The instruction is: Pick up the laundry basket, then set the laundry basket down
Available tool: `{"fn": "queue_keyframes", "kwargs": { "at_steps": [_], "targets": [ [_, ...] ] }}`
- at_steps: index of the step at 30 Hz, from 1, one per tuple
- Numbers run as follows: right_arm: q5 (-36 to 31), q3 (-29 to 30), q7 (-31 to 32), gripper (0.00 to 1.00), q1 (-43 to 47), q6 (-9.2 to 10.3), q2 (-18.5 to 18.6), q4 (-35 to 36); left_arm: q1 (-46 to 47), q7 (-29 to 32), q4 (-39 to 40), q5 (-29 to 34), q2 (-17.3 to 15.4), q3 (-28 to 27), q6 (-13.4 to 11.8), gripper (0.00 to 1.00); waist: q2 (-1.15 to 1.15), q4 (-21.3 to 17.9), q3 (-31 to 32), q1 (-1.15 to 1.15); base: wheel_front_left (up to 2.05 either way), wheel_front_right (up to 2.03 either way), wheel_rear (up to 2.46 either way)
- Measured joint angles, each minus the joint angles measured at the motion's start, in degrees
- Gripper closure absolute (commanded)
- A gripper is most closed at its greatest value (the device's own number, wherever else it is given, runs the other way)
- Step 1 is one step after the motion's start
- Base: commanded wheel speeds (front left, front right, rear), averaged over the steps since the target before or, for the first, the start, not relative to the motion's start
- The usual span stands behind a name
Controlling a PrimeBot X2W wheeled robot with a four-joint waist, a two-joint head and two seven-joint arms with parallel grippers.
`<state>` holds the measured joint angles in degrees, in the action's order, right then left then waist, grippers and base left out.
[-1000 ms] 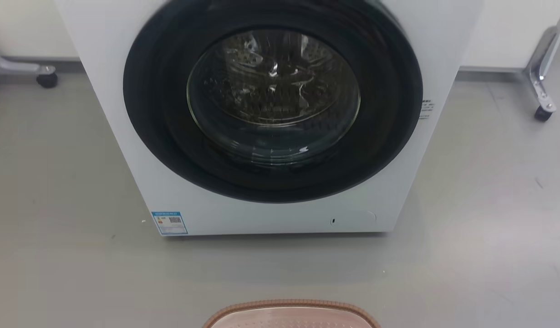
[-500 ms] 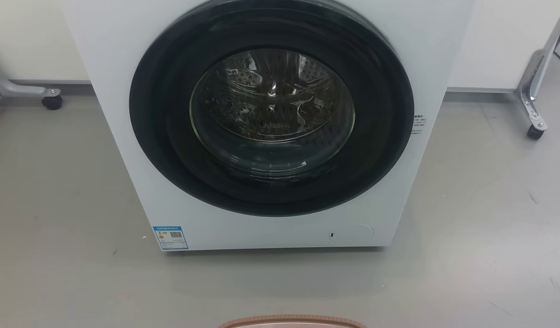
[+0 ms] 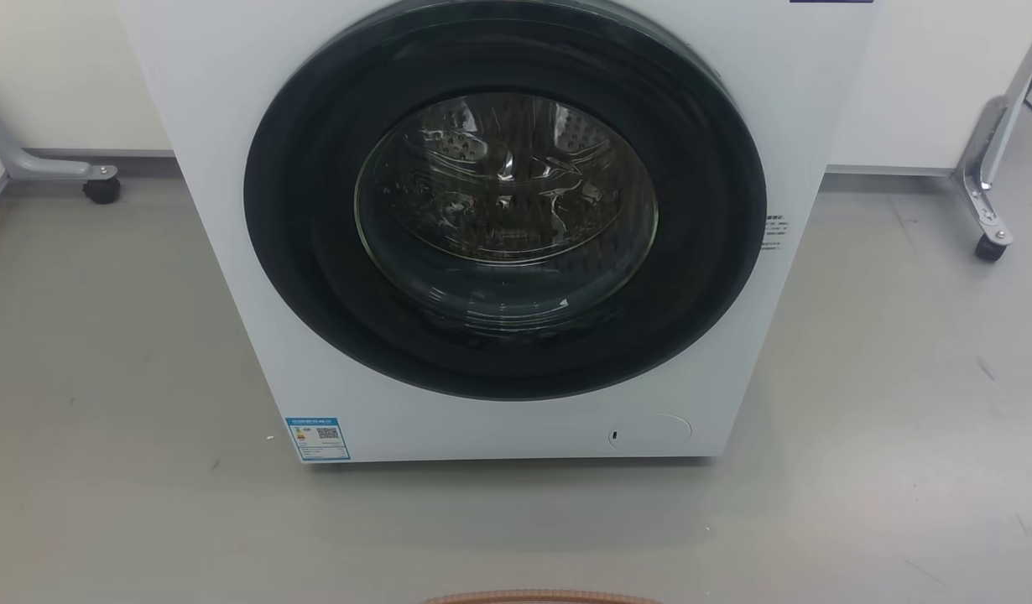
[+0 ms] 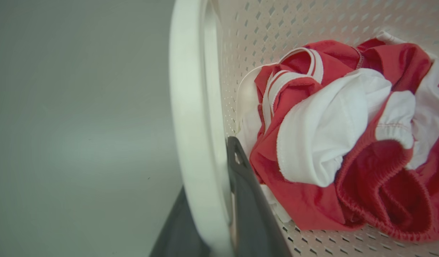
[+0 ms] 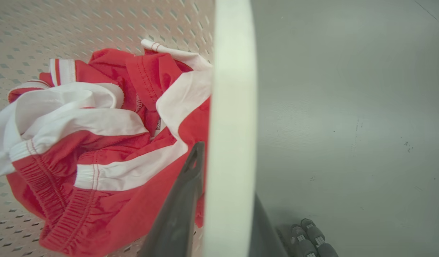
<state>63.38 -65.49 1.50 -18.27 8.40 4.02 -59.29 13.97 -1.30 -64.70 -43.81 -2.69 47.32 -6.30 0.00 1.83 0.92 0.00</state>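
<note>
The laundry basket (image 3: pixel 541 598) shows as a thin sliver of brown woven-look rim at the bottom edge of the head view, in front of the washing machine. In the left wrist view my left gripper (image 4: pixel 209 162) is shut on the basket's white loop handle (image 4: pixel 191 107), one dark finger inside the cream perforated wall (image 4: pixel 276 25) and one outside. My right gripper (image 5: pixel 229 173) is shut on the other white handle (image 5: pixel 233 89) the same way. Red and white clothes (image 4: pixel 330 125) (image 5: pixel 98 142) lie crumpled inside the basket.
A white front-loading washing machine (image 3: pixel 499 428) with a closed dark round door (image 3: pixel 505 201) stands straight ahead on the grey floor. Wheeled metal frame legs stand at the far left (image 3: pixel 101 189) and far right (image 3: pixel 990 243). A dark ribbed part (image 5: pixel 308 239) sits on the floor below the right handle.
The head camera has tilted up, so the washing machine sits lower in the picture. Less of the basket rim shows at the bottom edge than before.
</note>
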Motion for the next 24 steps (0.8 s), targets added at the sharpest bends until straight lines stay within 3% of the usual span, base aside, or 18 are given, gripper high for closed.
{"fn": "queue_keyframes", "kwargs": {
  "at_steps": [24],
  "targets": [
    [1.79, -1.51, -0.19, 1.00, -0.98, -0.01, -0.15, -1.00, 0.12, -0.32, 0.21, -1.85, -0.02, 1.00, -0.25, 1.00, 0.00, -0.10, -0.53, 0.00, 0.00, 0.00, 0.00]
  ]
}}
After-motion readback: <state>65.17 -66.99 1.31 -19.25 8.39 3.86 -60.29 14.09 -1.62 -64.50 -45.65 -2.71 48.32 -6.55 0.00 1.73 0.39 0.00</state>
